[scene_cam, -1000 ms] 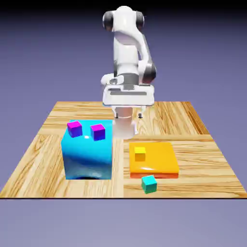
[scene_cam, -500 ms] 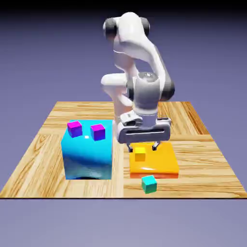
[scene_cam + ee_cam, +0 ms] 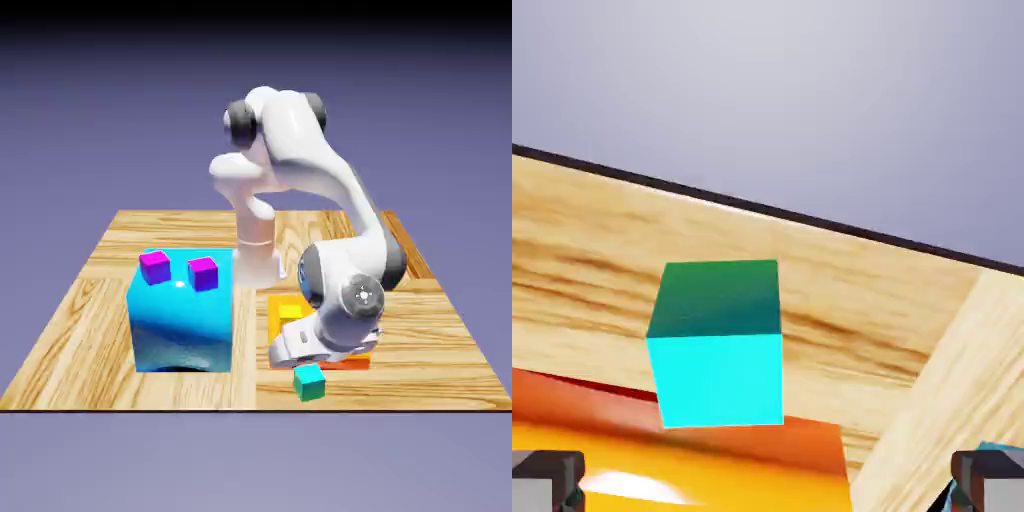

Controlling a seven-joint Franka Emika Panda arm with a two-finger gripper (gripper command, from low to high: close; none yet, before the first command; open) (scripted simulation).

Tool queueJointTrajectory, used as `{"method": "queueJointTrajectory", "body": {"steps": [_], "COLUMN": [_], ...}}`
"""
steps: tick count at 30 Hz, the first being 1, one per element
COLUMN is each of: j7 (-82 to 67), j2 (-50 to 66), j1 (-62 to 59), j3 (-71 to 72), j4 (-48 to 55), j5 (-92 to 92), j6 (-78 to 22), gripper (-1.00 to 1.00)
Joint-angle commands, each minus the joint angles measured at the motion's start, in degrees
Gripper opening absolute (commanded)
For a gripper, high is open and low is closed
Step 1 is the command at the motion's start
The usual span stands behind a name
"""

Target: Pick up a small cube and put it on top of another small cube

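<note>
Matte teal cube (image 3: 717, 345), grainy wooden table (image 3: 90, 330)

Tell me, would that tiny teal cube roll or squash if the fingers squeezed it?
Probably neither. The teal cube has flat faces and sharp edges, so it should sit still rather than roll. It looks rigid. Being so small, it likely slides across the smooth wooden table if nudged by one of the fingers.

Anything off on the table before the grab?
Nothing stands out. The teal cube sits flat on the table by the orange slab; two purple cubes rest upright on the cyan block.
</note>
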Motion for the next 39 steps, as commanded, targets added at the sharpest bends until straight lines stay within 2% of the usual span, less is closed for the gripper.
{"method": "queueJointTrajectory", "body": {"steps": [1,7,13,14,21,39], "j7": [0.1,0.5,1.2,1.2,0.6,30.6], "j2": [2.1,12.1,10.1,10.1,11.9,-25.4], "j1": [0.2,1.0,-0.1,-0.1,1.1,8.2], "j3": [0.2,1.2,1.1,1.1,1.1,-23.1], "j4": [2.1,12.1,-0.2,-0.2,12.0,-7.0], "j5": [-0.2,-1.1,-1.3,-1.3,-1.1,-4.3], "j6": [-2.3,-13.5,-3.2,-3.2,-13.5,-1.9], "gripper": [0.00,0.00,0.00,-1.00,-1.00,-1.00]}}
